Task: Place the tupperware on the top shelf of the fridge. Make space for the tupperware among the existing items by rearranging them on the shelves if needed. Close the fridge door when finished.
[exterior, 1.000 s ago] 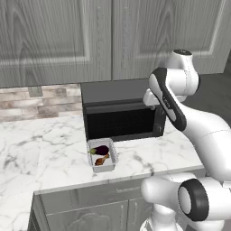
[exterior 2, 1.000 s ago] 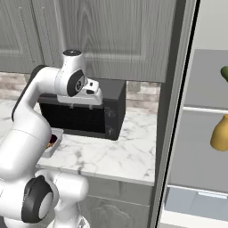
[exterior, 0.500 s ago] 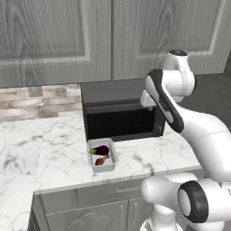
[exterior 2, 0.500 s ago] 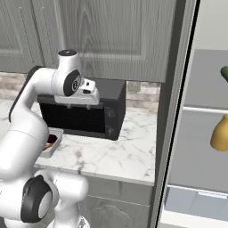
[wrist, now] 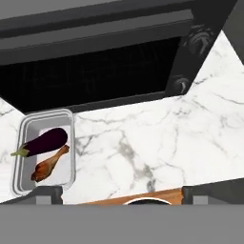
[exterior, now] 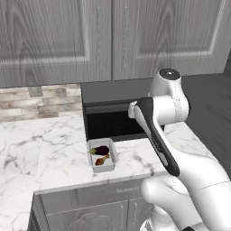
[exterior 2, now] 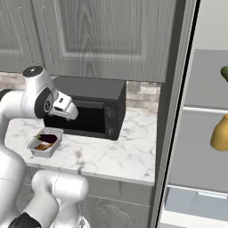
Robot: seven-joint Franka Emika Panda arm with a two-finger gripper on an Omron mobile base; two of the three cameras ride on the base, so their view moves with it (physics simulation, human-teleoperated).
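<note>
The tupperware (exterior: 102,154) (exterior 2: 45,142) (wrist: 44,151) is a clear tray holding a purple eggplant and a brown drumstick, and it sits on the marble counter in front of the black microwave (exterior: 113,115). My gripper (wrist: 125,194) hovers above the counter to the tray's right, open, with nothing between its fingertips (wrist: 45,194). The fridge (exterior 2: 202,89) stands open at the right. A green cucumber (exterior 2: 224,73) rests above the top shelf (exterior 2: 200,109). Below that shelf stands an orange-yellow bottle (exterior 2: 220,134).
The microwave (exterior 2: 87,109) (wrist: 109,62) stands against the backsplash, its door shut. Grey wall cabinets (exterior: 113,36) hang above it. The marble counter (exterior 2: 111,153) runs right to a dark upright fridge edge (exterior 2: 177,111). Translucent crisper drawers (exterior 2: 196,200) sit low in the fridge.
The arm has swung left and lower over the counter, toward the tupperware. The jaws have stayed open, and the tray has not moved.
</note>
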